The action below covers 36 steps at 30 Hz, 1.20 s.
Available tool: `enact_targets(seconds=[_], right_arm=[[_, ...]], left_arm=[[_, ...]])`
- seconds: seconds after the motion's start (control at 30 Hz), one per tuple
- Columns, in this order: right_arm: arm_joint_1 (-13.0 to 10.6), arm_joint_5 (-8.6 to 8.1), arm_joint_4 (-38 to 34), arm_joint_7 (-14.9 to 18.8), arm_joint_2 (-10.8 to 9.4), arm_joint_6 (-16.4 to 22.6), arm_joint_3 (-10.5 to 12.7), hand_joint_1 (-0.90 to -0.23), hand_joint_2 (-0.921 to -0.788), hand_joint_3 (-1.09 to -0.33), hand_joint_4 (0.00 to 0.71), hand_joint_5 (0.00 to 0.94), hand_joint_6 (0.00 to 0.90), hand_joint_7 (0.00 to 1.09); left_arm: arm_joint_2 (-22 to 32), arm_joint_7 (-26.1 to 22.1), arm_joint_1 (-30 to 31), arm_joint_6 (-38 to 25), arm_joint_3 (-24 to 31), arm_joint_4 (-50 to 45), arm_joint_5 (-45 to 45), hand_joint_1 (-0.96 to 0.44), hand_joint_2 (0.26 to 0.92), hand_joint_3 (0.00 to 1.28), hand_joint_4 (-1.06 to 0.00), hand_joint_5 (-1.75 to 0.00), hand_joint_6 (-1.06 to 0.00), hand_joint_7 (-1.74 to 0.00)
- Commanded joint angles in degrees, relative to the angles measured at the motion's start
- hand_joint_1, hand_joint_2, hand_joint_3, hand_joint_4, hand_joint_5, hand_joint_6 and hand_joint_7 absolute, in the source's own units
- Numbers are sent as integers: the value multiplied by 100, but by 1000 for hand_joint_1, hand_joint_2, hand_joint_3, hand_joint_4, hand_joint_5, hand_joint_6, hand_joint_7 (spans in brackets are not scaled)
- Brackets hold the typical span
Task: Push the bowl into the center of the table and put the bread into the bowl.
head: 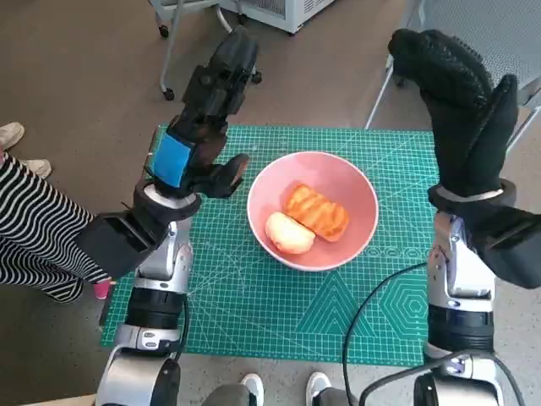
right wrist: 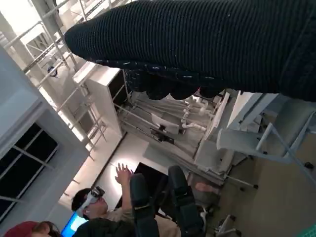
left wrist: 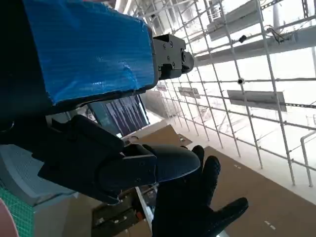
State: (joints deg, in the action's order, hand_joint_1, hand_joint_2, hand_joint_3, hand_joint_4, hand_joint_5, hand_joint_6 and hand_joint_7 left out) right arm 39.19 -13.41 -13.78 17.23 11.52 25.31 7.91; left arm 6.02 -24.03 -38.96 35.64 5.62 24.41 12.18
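Observation:
A pink bowl (head: pixel 355 190) stands near the middle of the green cutting mat (head: pixel 254 304) in the head view. Inside it lie a grilled orange bread piece (head: pixel 317 211) and a pale round bun (head: pixel 288 233). My left hand (head: pixel 203 127) is raised above the mat's left side, fingers spread, holding nothing. My right hand (head: pixel 461 110) is lifted high to the right of the bowl, fingers apart and empty. The left wrist view shows my left hand (left wrist: pixel 89 94) and, beyond it, the gloved right hand (left wrist: pixel 197 207). The right wrist view shows the glove (right wrist: pixel 207 44) and the room beyond.
A person in striped clothing (head: pixel 34 237) sits at the table's left edge. Chair legs (head: pixel 173 51) stand beyond the far edge, and a chair (head: pixel 507 34) is at the back right. A cable (head: pixel 372 304) runs over the mat's near right. A person wearing a headset (right wrist: pixel 98 207) shows in the right wrist view.

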Motion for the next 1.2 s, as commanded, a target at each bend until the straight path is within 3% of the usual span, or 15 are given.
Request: enact_targets(seconds=[0.03, 1.2], right_arm=[[-188, 29, -108, 47, 17, 26, 22, -667, -921, -681, 165, 9, 3, 602], [-182, 21, -351, 106, 20, 256, 36, -666, -921, -690, 167, 6, 4, 605]], left_arm=[[31, -45, 65, 102, 9, 70, 48, -788, 921, 562, 1, 1, 1, -226], [-32, 6, 172, 196, -22, -7, -26, -800, 921, 513, 1, 1, 1, -192]])
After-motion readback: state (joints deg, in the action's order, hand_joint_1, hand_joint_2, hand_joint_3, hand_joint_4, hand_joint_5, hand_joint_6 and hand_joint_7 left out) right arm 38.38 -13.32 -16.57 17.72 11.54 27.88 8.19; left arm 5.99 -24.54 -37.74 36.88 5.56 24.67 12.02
